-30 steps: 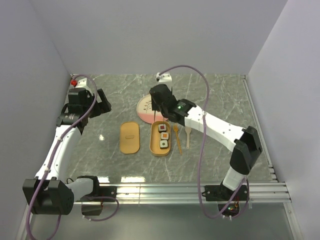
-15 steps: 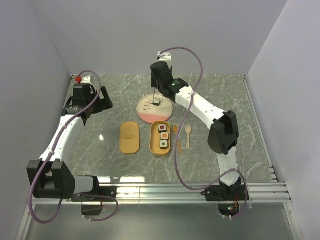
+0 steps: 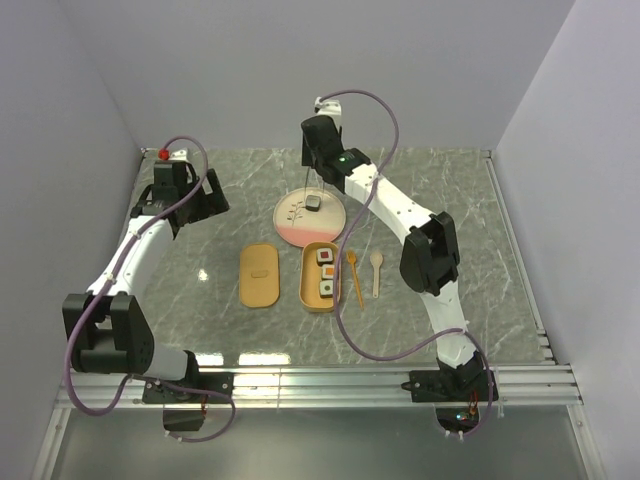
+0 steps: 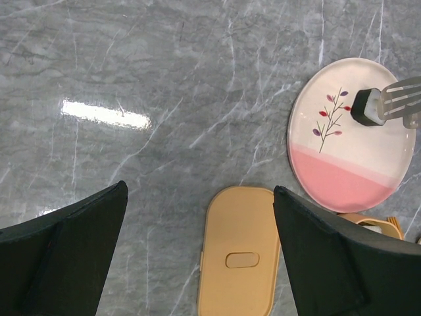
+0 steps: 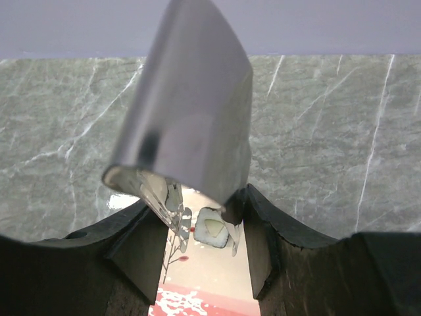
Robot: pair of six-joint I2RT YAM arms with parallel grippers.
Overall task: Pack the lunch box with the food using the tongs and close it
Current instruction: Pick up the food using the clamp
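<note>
Holding the tongs (image 3: pixel 305 185) by their joined end, the right end effector (image 5: pixel 197 217) is squeezing them from both sides, about half closed, and the two thin tips are hanging down over the plate (image 3: pixel 295 232) near the far edge of the worktop (image 3: pixel 450 200). In the right wrist view the tips are standing on either side of the last sushi piece (image 3: pixel 314 203) on the plate; whether they are already pinching it is not clear. To do this step well, the arm should be bringing the tips low on the piece and closing gently, so the roll is not being crushed or slipping out, then lifting straight up before moving. The lunch box (image 3: pixel 320 299) is lying open just on the near side of the plate, with three pieces inside and free space along its left side. Its lid (image 3: pixel 259 274) is lying flat beside it on the left. The left end effector (image 4: pixel 197 263) is fully open, holding nothing, waiting above the lid.
</note>
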